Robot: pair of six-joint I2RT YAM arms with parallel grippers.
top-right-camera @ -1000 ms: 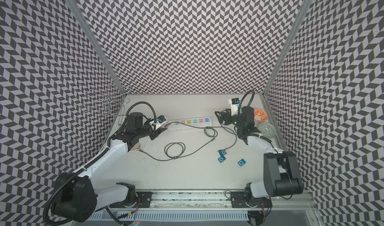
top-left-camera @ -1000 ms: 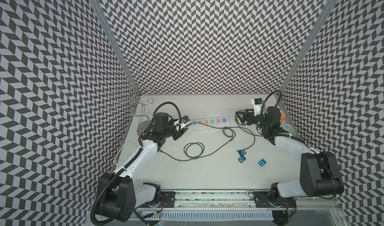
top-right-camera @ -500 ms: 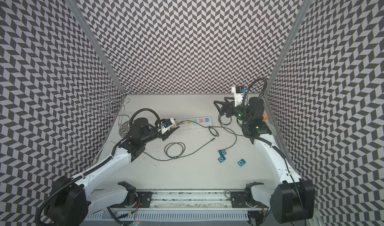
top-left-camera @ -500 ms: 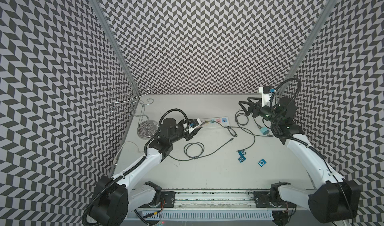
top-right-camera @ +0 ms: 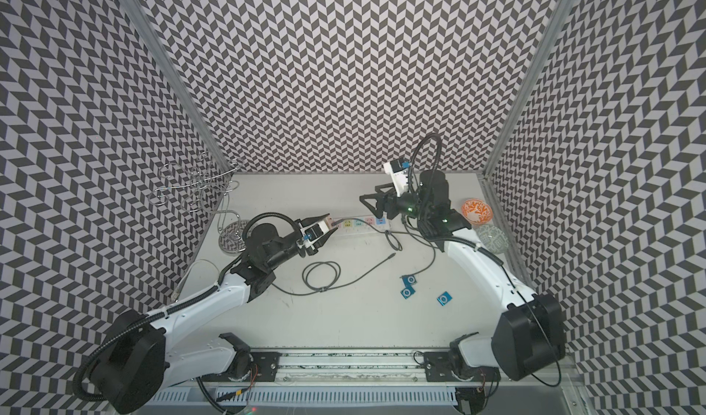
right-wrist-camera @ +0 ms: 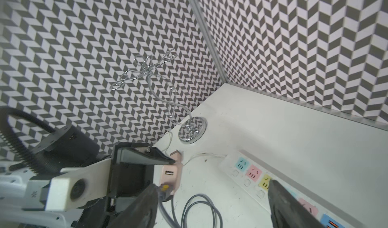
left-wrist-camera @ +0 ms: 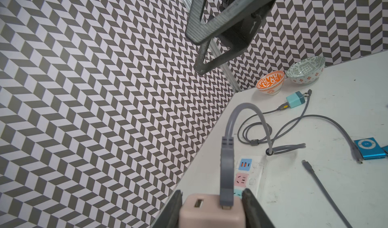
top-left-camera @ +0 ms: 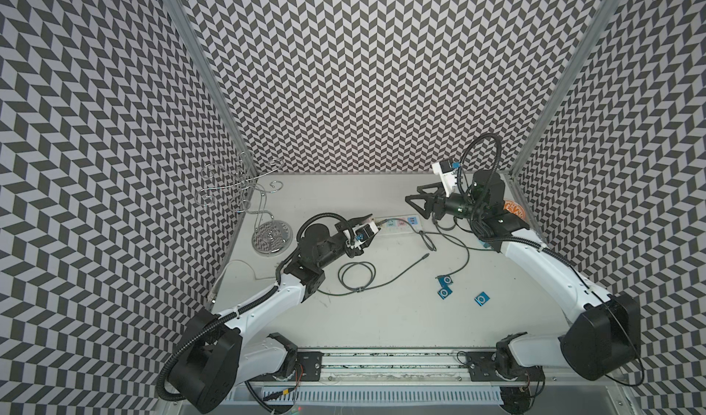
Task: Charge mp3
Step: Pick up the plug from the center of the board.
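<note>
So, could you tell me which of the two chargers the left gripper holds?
The pink charger, clamped in the left gripper; the teal charger lies loose near the orange bowl.

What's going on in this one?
The left gripper holds a pink charger with a gray cable plugged into it, at one end of the power strip. The charger is not yet in the strip. The right gripper hangs open and empty near the strip's other end. Three blue mp3 players lie on the table, none being handled.
</note>
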